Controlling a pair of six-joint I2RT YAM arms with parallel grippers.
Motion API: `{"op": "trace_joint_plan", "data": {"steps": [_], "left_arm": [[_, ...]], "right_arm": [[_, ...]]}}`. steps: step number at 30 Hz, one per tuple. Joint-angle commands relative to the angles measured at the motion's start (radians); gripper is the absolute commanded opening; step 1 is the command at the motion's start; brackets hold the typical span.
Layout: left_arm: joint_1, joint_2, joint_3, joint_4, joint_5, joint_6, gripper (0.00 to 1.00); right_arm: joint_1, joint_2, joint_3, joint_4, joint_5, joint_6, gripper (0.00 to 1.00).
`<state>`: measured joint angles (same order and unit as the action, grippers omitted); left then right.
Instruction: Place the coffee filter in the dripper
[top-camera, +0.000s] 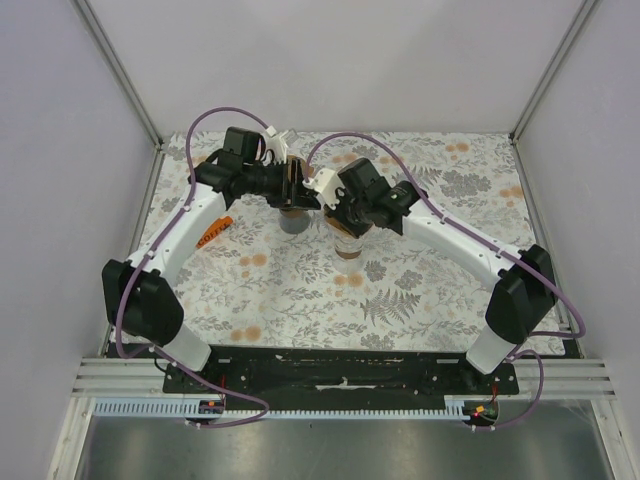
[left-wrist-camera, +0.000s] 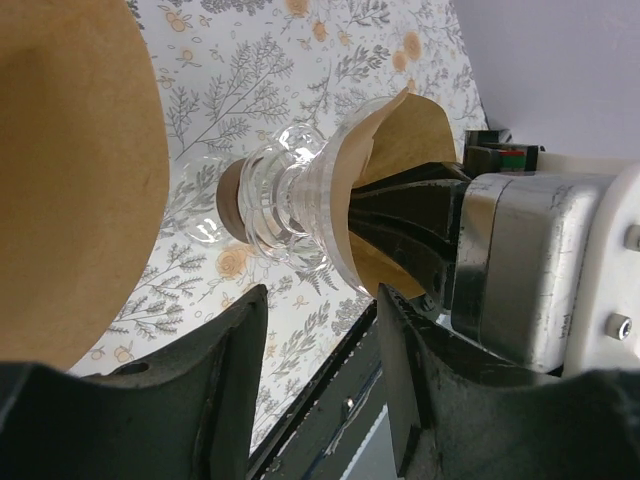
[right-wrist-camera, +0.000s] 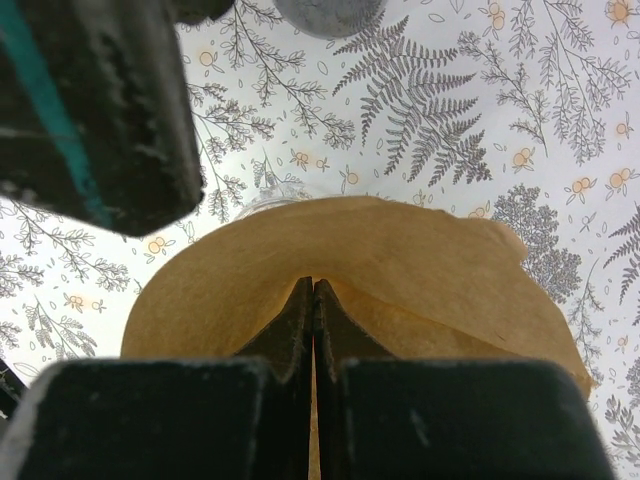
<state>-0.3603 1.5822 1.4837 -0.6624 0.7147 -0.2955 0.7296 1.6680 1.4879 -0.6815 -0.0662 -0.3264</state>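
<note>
Clamped in our right gripper (right-wrist-camera: 313, 300), closest to its wrist camera, is the coffee filter (right-wrist-camera: 380, 250). The jaws are clenched tight on one wall of the brown paper, near its upper edge. From the left wrist view we see the filter's cone sitting inside the clear glass dripper (left-wrist-camera: 290, 200), its rim standing out past the glass, with the right fingers reaching into it. The dripper has a brown band partway up, with clear glass below it on the floral tabletop (top-camera: 420, 300). Just beside it our left gripper (left-wrist-camera: 320, 320) hovers with its jaws released, tabletop showing through the gap. A broad brown paper surface (left-wrist-camera: 70, 150) fills that view's left side; we cannot tell what it belongs to. A grey cup (top-camera: 293, 224) stands under the left gripper.
</note>
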Motion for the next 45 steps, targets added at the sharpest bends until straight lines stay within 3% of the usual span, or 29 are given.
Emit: {"op": "trace_joint_plan", "data": {"steps": [1,8,30,38,41,42,45], "left_arm": [[0.003,-0.042,-0.025,0.098,0.089,-0.068,0.55],[-0.002,-0.041,-0.068,0.129,0.08,-0.097,0.59],[-0.003,-0.041,-0.004,0.07,0.008,-0.021,0.59],[-0.003,-0.054,0.061,-0.002,-0.05,0.088,0.61],[-0.002,-0.06,0.133,-0.068,-0.084,0.174,0.64],[-0.002,-0.065,0.153,-0.083,-0.104,0.199,0.66],[0.006,-0.093,0.207,-0.112,-0.191,0.262,0.7]], "right_arm": [[0.005,-0.033,0.041,0.02,-0.018,-0.005,0.0],[0.005,-0.037,0.077,0.02,-0.03,0.009,0.01],[-0.009,-0.132,0.146,-0.001,-0.044,0.009,0.3],[-0.079,-0.224,0.172,-0.003,-0.121,0.059,0.54],[-0.16,-0.277,0.157,0.019,-0.167,0.11,0.9],[-0.198,-0.295,0.146,0.032,-0.181,0.139,0.98],[-0.309,-0.355,0.088,0.082,-0.172,0.211,0.98]]}}
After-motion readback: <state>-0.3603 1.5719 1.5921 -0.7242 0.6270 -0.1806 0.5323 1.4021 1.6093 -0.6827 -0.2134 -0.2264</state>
